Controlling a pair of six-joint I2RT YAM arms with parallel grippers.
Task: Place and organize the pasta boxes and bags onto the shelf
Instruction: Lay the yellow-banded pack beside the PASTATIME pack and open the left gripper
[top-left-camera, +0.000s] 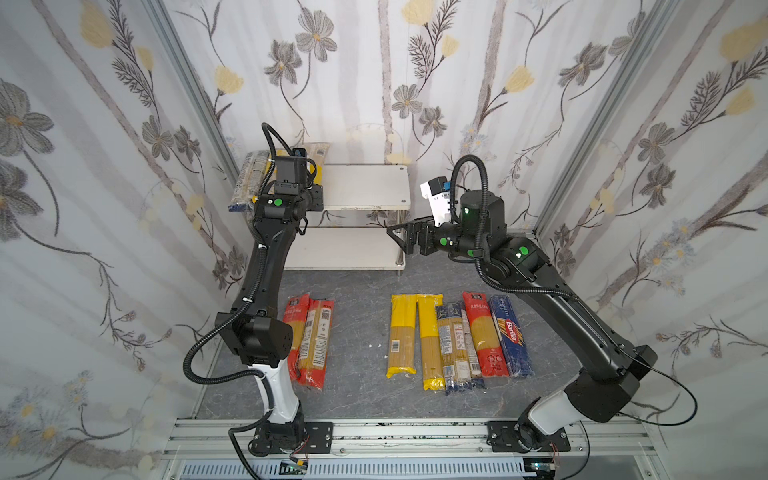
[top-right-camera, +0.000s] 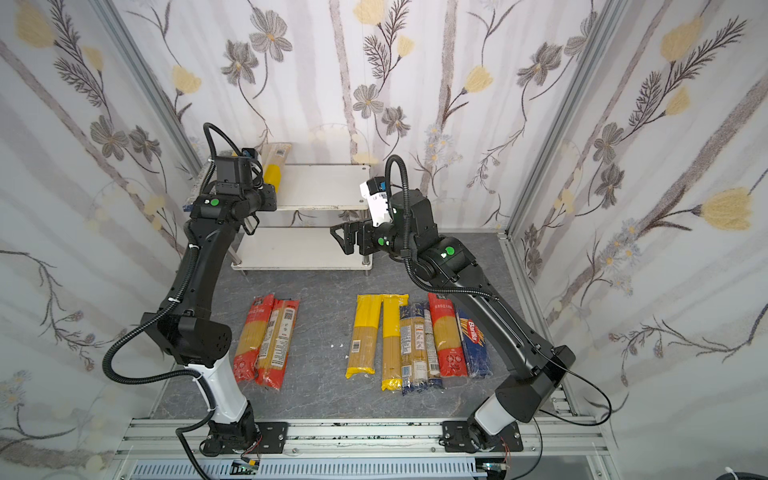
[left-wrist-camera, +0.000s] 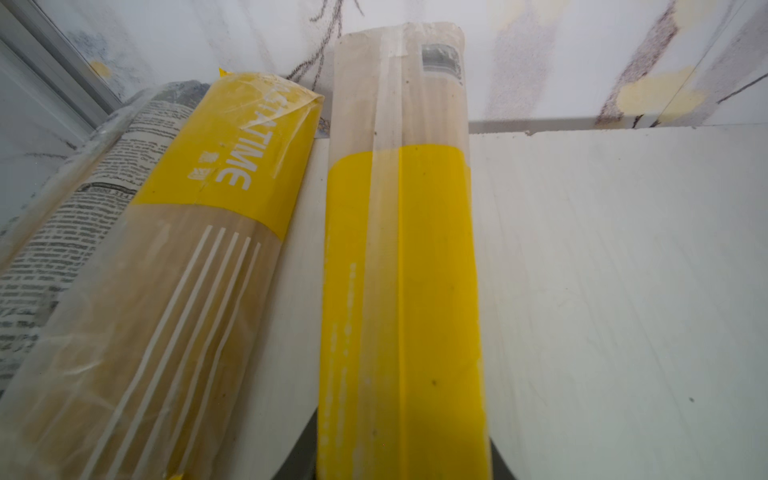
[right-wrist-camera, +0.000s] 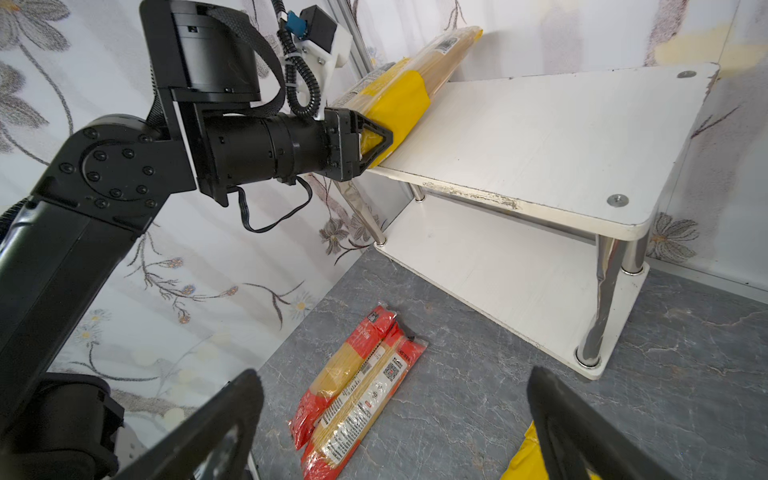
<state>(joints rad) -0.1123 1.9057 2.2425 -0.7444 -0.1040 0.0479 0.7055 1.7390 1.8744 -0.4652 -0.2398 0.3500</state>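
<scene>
Up on the top board of the shelf (right-wrist-camera: 540, 137), at its left end, a yellow pasta pack (left-wrist-camera: 399, 291) lies pinched at its near end by the left gripper (right-wrist-camera: 384, 143). Two more packs (left-wrist-camera: 187, 257) crowd just beside it. The right gripper (top-left-camera: 395, 237) hangs spread wide near the shelf's right front post, above the table (top-left-camera: 357, 316), where red packs (top-left-camera: 309, 340) and a row of six (top-left-camera: 457, 340) lie.

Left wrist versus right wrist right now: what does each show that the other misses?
Left wrist only: a clear look at the neighbours, a white-striped pack and a print-covered pack. Right wrist only: the left gripper clamped on the end of the yellow-banded pack, the lower board, two red packs on the floor, the right gripper open. Both: that pack on the top board.
</scene>
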